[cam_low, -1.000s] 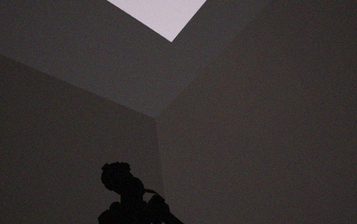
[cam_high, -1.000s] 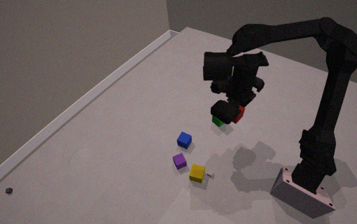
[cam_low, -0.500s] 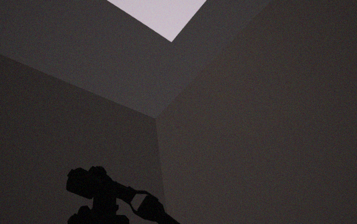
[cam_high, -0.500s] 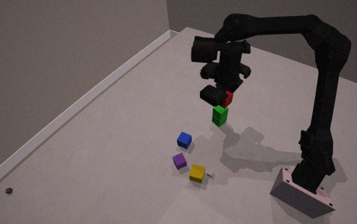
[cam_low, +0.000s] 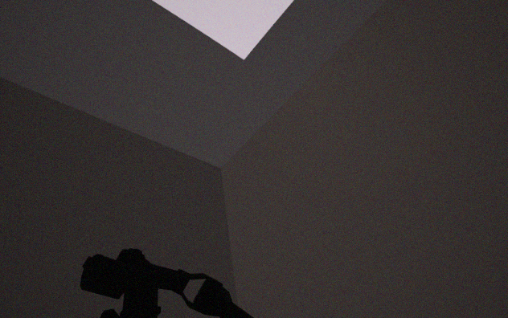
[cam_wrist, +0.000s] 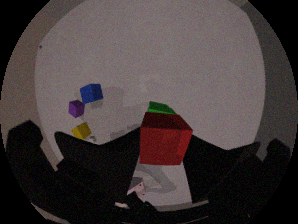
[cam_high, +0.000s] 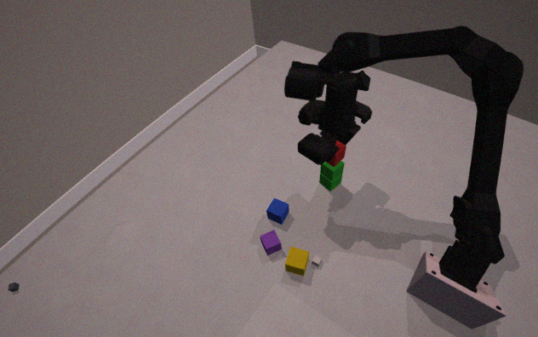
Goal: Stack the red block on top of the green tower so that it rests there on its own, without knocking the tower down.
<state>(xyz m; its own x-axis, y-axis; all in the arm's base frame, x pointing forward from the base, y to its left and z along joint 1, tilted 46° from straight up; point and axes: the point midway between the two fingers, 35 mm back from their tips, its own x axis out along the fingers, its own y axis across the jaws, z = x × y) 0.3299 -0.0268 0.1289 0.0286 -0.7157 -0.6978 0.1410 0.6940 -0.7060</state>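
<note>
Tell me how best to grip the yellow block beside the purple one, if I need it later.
Come straight down on the yellow block and close the fingers on two opposite vertical faces. It lies flat as a cube, top face open; pick the pair facing away from the purple block and the small white piece close by.

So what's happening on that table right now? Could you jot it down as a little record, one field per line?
arm: black arm reaching out from its base over the table
jaws: shut on the red block
red block: right above the green tower; whether it touches cannot be told
green tower: two green blocks, upright
loose blocks: blue block, purple block, yellow block, lying apart from the tower
</note>
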